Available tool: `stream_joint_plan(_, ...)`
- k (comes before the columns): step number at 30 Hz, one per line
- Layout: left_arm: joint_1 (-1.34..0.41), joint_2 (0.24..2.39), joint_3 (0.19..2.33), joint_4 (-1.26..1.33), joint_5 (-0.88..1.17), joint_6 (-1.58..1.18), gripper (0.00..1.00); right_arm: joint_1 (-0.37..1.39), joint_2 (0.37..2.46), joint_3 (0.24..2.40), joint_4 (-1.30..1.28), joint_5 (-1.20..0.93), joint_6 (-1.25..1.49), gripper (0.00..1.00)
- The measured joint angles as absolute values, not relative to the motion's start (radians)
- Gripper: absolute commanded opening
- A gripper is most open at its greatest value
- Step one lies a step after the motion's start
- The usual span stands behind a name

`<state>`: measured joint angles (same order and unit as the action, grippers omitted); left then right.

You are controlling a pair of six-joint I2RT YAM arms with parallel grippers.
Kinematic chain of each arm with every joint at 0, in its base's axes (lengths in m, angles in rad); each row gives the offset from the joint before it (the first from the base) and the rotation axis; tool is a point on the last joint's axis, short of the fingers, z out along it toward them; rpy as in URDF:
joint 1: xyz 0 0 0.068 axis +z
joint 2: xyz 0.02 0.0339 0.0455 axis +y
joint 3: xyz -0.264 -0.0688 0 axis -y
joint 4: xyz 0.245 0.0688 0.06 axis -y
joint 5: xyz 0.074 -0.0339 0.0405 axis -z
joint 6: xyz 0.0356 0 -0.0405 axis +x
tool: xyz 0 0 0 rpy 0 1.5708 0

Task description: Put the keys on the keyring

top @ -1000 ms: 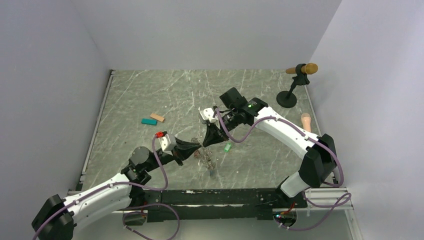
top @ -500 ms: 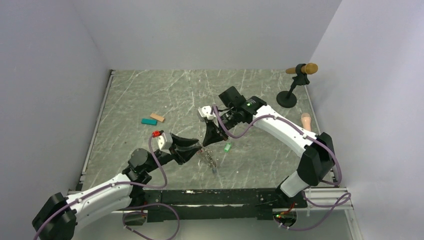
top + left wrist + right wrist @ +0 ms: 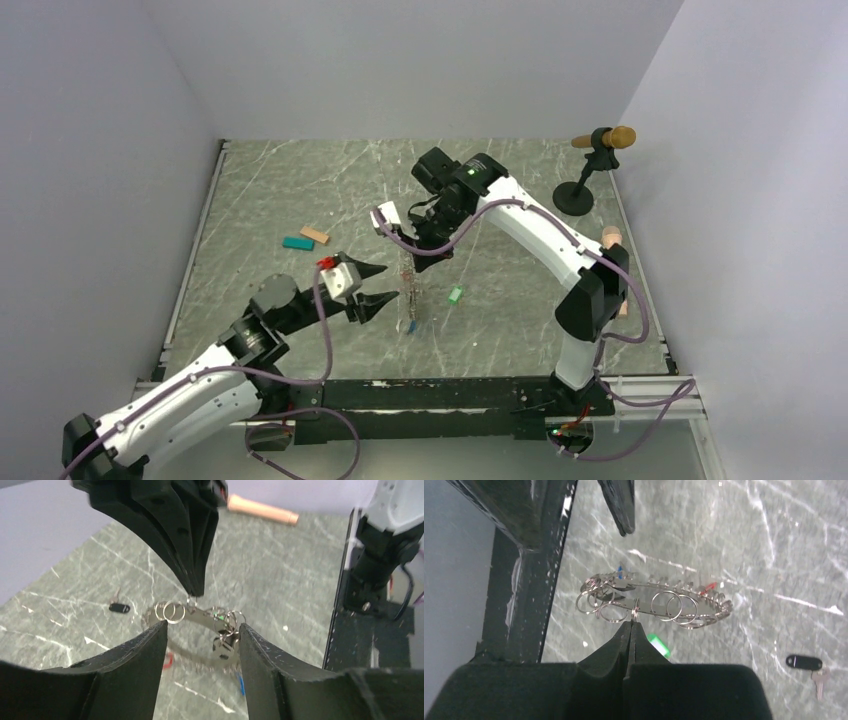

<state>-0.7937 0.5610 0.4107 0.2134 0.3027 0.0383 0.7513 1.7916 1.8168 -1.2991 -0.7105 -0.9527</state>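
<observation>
The right hand (image 3: pixel 630 626) is closed on one small loop of the keyring (image 3: pixel 654 600) and holds it in the air above the surface (image 3: pixel 300 180). The left hand (image 3: pixel 384 286) is wide open, just beside the hanging ring. The green key (image 3: pixel 455 294) lies on the surface nearby. The blue key (image 3: pixel 412 326) is at the low end of the ring; I cannot tell if it hangs on it.

Nothing readable here, tbh. The green key tag (image 3: pixel 455 295), the black key tag (image 3: pixel 804 662) and the teal block (image 3: pixel 298 243) near the left edge all look blank, or they're too small to make out any lettering.
</observation>
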Motion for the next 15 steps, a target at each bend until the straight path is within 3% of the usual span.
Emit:
stream_joint_plan(7, -0.806, 0.756, 0.472, 0.143, 0.304, 0.162, 0.50, 0.782, 1.848, 1.951, -1.431, -0.548, -0.941, 0.00)
stream_joint_plan(15, -0.826, 0.876, 0.493, 0.222, 0.259, 0.191, 0.45, 0.793, 1.860, 1.967, -1.473, -0.510, -0.931, 0.00)
